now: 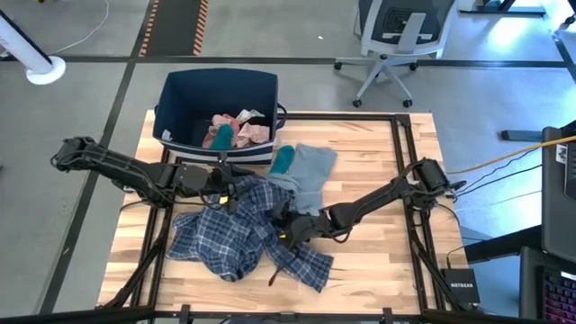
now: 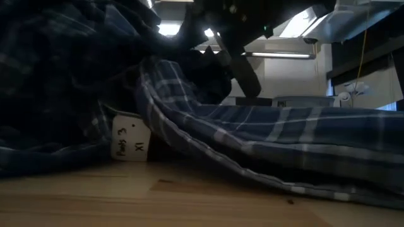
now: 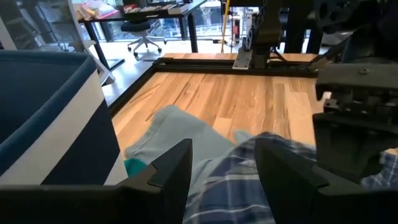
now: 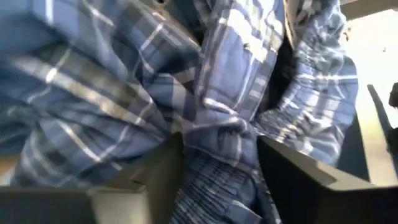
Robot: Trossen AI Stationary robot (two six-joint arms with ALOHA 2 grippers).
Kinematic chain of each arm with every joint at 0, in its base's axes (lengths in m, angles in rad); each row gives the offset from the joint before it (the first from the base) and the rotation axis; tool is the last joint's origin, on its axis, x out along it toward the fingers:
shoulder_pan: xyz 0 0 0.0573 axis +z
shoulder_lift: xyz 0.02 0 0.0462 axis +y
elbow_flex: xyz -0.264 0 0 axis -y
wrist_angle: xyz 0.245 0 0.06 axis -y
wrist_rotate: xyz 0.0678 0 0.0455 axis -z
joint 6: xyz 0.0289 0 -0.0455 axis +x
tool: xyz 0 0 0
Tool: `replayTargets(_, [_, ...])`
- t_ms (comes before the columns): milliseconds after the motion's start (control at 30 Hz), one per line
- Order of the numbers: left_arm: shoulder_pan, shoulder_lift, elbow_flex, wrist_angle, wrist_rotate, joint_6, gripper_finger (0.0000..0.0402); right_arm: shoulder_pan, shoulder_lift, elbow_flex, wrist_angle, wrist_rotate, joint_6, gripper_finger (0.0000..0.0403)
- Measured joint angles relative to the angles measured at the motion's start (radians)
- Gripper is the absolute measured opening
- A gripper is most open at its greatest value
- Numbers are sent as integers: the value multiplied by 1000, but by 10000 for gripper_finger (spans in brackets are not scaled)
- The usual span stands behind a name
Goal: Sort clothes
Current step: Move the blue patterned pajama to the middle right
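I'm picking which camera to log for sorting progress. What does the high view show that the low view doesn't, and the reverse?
Only the high view shows the dark blue bin holding pink pieces, plus the teal piece and grey-blue garment beside it. Only the low view shows a handwritten tag. Both show the plaid shirt.

Both arms are dark, nearly black, built of slim tubular links joined by bulkier rounded joint housings. The left gripper (image 3: 221, 177) ends in two broad, flat, matte black fingers with angular, stepped edges. The right gripper (image 4: 221, 180) has the same blocky fingers, here looking grey. A yellow spot marks the right arm's wrist section, and thin dark cables trail from its base.
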Motion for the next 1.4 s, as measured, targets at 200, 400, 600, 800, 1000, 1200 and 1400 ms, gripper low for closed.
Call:
replayTargets(200, [0,0,0,2,0,-4,169,-6,0,0,-77,67,-4,63])
replayTargets(400, [0,0,0,1,0,-4,169,-4,-43,-1,-171,190,-6,35])
replayTargets(600, [-3,0,0,-3,0,-4,169,35,-188,-1,-318,262,34,15])
replayTargets(800, [-3,0,0,-1,0,-4,169,83,-368,-1,-492,398,105,26])
replayTargets(1000, [-3,0,0,-1,0,-4,169,152,-560,-1,-650,620,150,17])
replayTargets(1200, [-3,0,0,-1,0,-4,169,220,-738,-1,-763,785,231,19])
replayTargets(1400, [-3,0,0,-1,0,-4,169,284,-857,-1,-776,894,224,17])
